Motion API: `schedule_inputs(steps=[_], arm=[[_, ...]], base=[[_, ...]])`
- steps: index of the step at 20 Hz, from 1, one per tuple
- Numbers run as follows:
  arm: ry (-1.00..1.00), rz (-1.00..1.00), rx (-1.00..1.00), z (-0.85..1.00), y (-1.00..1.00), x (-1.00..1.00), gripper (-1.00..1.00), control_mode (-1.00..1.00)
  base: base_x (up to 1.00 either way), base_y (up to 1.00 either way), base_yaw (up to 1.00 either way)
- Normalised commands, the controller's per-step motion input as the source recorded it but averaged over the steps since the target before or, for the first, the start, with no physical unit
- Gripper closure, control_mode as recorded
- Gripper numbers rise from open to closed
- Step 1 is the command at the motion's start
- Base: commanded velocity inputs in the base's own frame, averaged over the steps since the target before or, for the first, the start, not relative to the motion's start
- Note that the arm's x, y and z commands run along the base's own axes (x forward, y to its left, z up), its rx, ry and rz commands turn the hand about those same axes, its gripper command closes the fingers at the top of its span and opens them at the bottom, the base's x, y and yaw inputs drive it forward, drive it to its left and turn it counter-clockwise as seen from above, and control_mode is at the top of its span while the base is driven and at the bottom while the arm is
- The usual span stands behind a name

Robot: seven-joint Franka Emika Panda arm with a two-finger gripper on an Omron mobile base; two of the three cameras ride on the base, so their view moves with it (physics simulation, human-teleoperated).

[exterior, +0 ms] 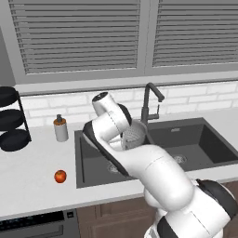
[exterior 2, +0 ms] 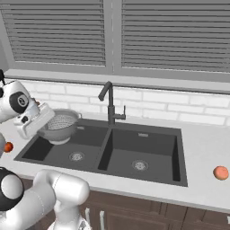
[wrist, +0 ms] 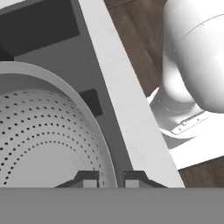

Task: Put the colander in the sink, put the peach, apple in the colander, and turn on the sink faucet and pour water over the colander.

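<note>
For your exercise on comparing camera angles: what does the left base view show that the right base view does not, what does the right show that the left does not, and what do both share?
Left base view alone: the soap dispenser and a rack of black round dishes on the counter left of the sink.

Right base view alone: the peach on the counter right of the sink.

Both: the sink, the sink faucet, the apple, and the colander held above the left basin.

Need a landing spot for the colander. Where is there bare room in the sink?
Both basins of the sink lie bare around their drains. The left one sits under the held colander, gripper shut on its rim. It is tighter near the faucet.
</note>
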Motion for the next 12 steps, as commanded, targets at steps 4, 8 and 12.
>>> schedule_inputs(steps=[4, 8, 12], arm=[[0.00, -0.23, 0.00, -0.43, -0.03, 0.24, 1.00, -1.00], [0.00, -0.20, 0.00, -0.38, -0.22, 0.15, 1.00, -1.00], [0.00, -0.19, 0.00, -0.39, -0.15, 0.12, 1.00, -1.00]], base=[[0.00, 0.00, 0.00], [0.00, 0.00, 0.00], [0.00, 0.00, 0.00]])
